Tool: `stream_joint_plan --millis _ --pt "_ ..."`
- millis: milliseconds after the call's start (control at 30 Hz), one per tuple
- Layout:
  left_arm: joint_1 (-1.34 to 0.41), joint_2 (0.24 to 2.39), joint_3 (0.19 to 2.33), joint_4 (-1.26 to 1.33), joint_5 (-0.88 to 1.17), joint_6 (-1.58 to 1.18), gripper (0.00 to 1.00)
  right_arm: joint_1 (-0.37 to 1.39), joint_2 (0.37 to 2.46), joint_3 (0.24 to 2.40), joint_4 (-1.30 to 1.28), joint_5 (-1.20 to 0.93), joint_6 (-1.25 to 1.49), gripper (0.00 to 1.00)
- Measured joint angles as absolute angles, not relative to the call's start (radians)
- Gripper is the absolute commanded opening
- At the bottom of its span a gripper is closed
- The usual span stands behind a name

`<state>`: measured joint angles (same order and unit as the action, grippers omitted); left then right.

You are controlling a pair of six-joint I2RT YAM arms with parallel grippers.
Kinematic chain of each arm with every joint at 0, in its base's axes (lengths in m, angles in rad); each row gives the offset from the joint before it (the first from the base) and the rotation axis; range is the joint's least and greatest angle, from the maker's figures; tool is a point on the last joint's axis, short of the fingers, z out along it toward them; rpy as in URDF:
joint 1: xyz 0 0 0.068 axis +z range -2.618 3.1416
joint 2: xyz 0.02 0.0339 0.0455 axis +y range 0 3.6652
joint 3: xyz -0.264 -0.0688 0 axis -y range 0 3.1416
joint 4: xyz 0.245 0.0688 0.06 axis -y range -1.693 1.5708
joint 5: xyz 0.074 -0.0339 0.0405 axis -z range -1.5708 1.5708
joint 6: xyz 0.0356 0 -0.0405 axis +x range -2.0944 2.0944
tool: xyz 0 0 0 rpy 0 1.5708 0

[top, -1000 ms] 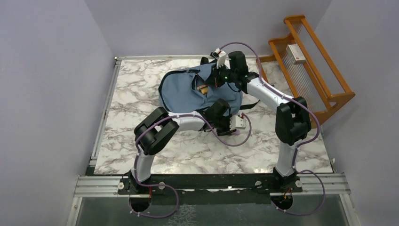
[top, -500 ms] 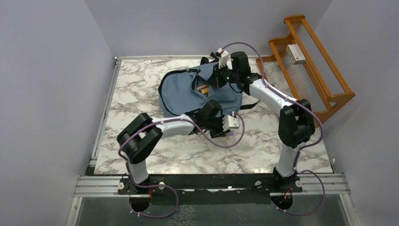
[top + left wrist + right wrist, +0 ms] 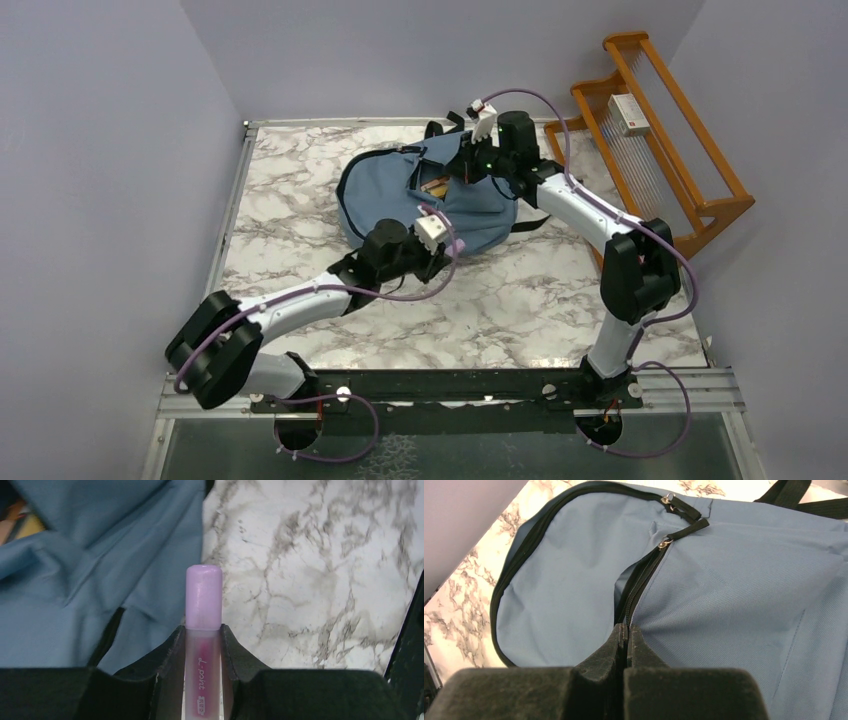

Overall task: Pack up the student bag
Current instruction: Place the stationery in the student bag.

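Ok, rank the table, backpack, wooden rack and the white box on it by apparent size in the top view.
1. table, largest.
2. wooden rack, next in span, though close to the backpack.
3. backpack, partly hidden by the arms.
4. white box, smallest.

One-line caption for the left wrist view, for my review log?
Left gripper clamps a purple-capped pen; blue backpack fills the left of the view, marble table the right.
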<state>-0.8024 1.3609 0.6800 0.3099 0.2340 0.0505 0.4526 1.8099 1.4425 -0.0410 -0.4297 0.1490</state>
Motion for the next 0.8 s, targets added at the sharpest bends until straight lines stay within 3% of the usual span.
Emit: stream_joint_plan --millis 333,800 --pt "-0.587 1.197 0.678 0.285 0.126 -0.299 0.00 0.453 1.789 1.404 0.017 -0.410 0.157 0.01" --pt "-0.398 1.420 1.103 -0.079 0.286 -0.592 0.00 0.453 1.757 1.350 0.060 -0.409 0.135 0.01"
